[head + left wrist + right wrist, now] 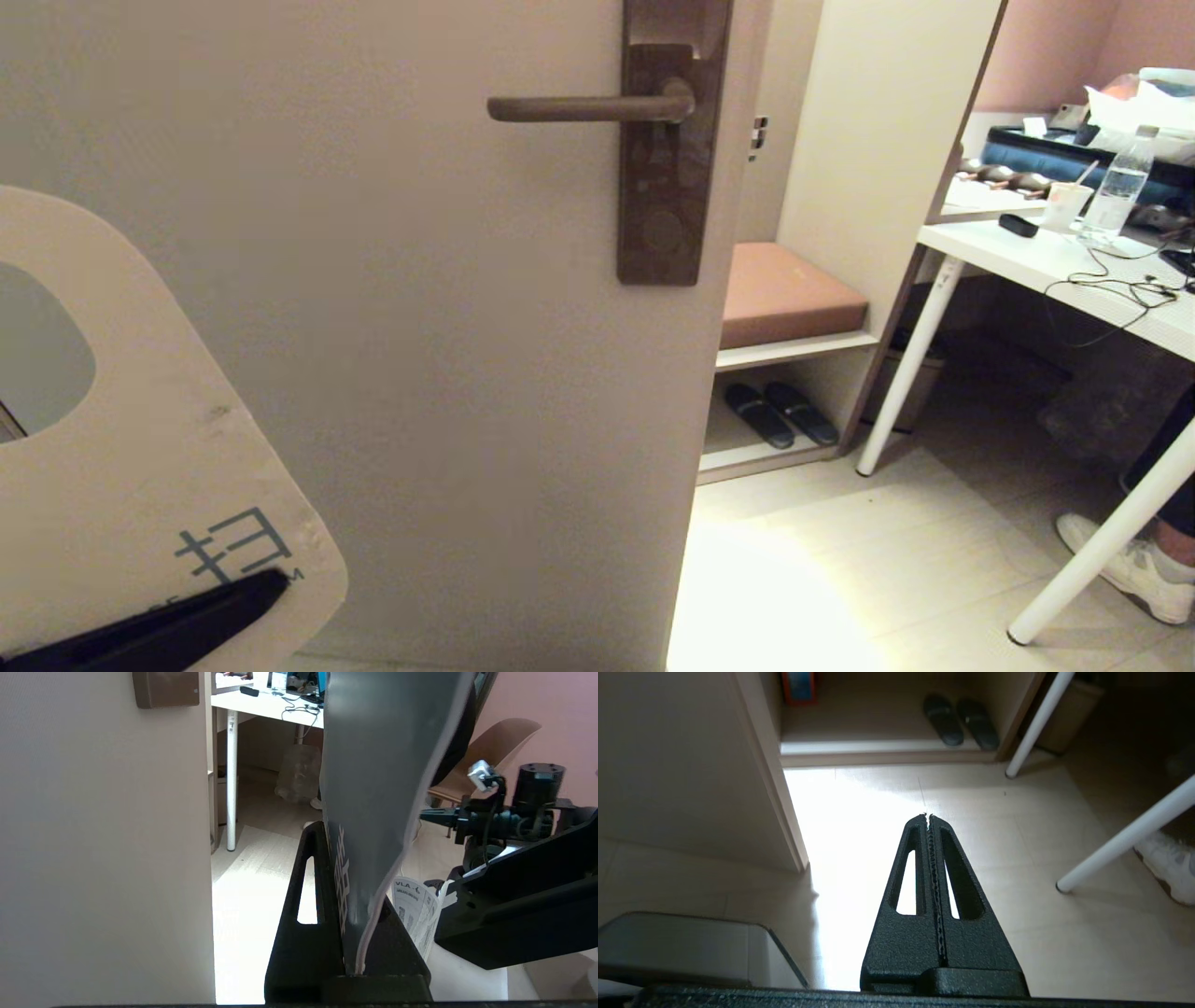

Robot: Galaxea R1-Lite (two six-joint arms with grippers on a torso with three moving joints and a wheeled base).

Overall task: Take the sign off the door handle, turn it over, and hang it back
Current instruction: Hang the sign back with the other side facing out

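Head view: left gripper [187, 611], low at left, is clamped on the sign [140, 448], off-white side showing, long axis tilted, off the door handle [588, 108]. Right gripper [928, 820] is closed, empty, pointing at the floor.

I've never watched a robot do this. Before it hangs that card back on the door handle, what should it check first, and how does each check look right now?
1. Sign held firmly: ok. The left end effector is shut on the sign.
2. Door handle free: ok. Nothing hangs on the door handle.
3. Sign's hole unblocked: ok. The fingers grip the end away from the hole.
4. Sign turned over: ok, I think. The off-white side faces the head camera, the slate-blue side the left wrist camera.
5. Hole lined up with the lever tip: not ok. The sign is low and to the left of the handle.
6. Right end effector out of the way: ok. It is shut, empty, pointing at the floor.
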